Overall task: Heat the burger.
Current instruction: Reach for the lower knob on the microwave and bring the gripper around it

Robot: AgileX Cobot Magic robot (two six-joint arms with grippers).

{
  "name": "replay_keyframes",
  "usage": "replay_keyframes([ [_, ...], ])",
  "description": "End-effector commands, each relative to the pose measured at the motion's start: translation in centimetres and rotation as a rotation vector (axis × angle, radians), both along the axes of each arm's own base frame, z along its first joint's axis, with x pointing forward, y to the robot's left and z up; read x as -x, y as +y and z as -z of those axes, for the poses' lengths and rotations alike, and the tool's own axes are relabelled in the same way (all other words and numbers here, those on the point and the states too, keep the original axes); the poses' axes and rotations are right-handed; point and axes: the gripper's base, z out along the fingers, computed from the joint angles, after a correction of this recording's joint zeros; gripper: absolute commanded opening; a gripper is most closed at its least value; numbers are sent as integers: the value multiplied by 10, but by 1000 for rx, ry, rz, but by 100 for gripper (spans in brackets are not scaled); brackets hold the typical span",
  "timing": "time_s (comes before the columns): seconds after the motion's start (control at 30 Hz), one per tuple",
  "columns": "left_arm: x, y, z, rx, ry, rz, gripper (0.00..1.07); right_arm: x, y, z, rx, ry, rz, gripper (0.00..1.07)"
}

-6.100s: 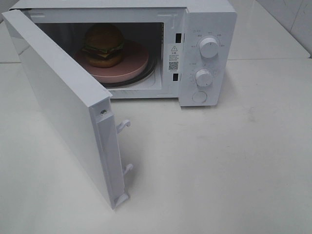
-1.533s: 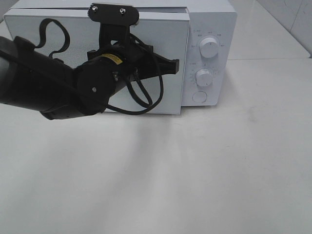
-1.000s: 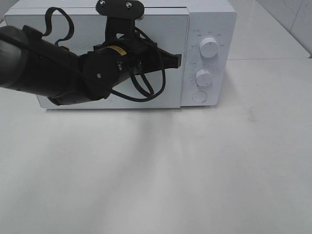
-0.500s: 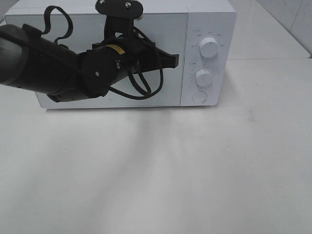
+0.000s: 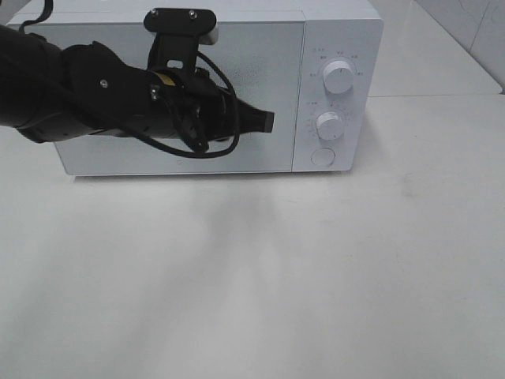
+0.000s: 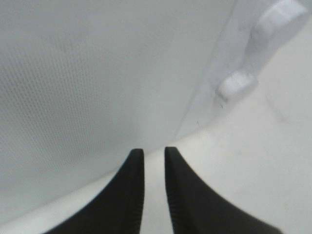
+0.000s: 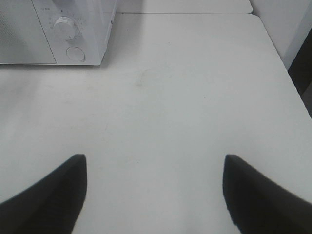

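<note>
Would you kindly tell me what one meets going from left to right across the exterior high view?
Left arm → left gripper → control panel → table. The microwave lies behind the arm and the gripper, so it has no single place in the order.

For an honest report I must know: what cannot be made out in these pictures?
- Burger: no view shows it; the shut microwave door hides the inside.
- Markings around the upper dial: exterior high view, too small to read.
- Right tool: right wrist view, its fingers cut off by the picture's edge.
</note>
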Motion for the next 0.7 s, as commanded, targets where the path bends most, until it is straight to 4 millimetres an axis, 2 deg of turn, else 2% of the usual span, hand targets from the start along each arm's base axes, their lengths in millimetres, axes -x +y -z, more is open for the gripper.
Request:
replay_keyframes([
  [0.03, 11, 2, -1, -28, 77, 51, 43, 4, 0, 0, 5, -37, 1, 75],
  [0.07, 20, 5, 1, -66, 129, 97, 70, 4, 0, 0, 5, -37, 1, 75],
  [0.1, 24, 6, 1, -84, 153, 121, 83, 4, 0, 0, 5, -37, 1, 75],
  [0.13, 24, 6, 1, -84, 153, 121, 83, 4, 0, 0, 5, -37, 1, 75],
  [0.17, 30, 9, 0, -122, 195, 167, 102, 4, 0, 0, 5, -37, 1, 75],
  [0.3, 45, 17, -8, -242, 251, 287, 100, 4, 0, 0, 5, -37, 1, 75],
  [0.4, 49, 19, -10, -265, 270, 308, 100, 4, 0, 0, 5, -37, 1, 75],
  [0.47, 63, 28, -19, -339, 340, 373, 100, 4, 0, 0, 5, -37, 1, 75],
  [0.57, 72, 35, -27, -360, 402, 392, 100, 4, 0, 0, 5, -37, 1, 75],
  [0.7, 73, 47, -33, -353, 475, 348, 100, 4, 0, 0, 5, -37, 1, 75],
])
